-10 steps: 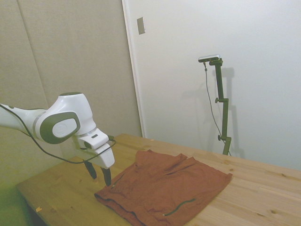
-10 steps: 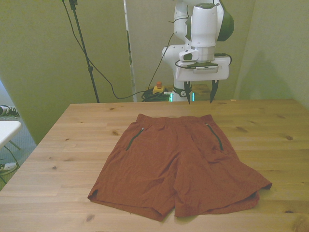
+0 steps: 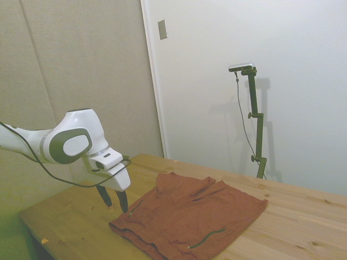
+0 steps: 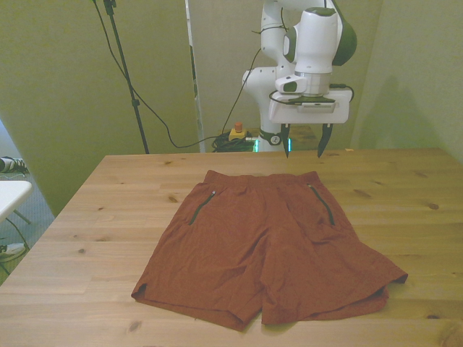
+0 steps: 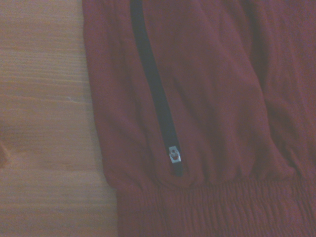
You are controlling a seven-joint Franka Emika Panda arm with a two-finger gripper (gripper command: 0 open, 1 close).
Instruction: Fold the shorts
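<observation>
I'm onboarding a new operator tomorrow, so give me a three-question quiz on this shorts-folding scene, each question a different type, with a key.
1. True or false: the end effector is already gripping the shorts.
2. Multiple choice: how do the shorts lie on the table?
A. Folded in half
B. Spread flat, waistband toward the table's far edge
C. Hanging over the edge
3. Fill in: the wrist view shows a dark pocket zipper with a small metal ____ at its end near the gathered waistband.

Key:
1. False: it hangs open above the waistband corner on the front view's right, holding nothing.
2. B
3. pull
</observation>
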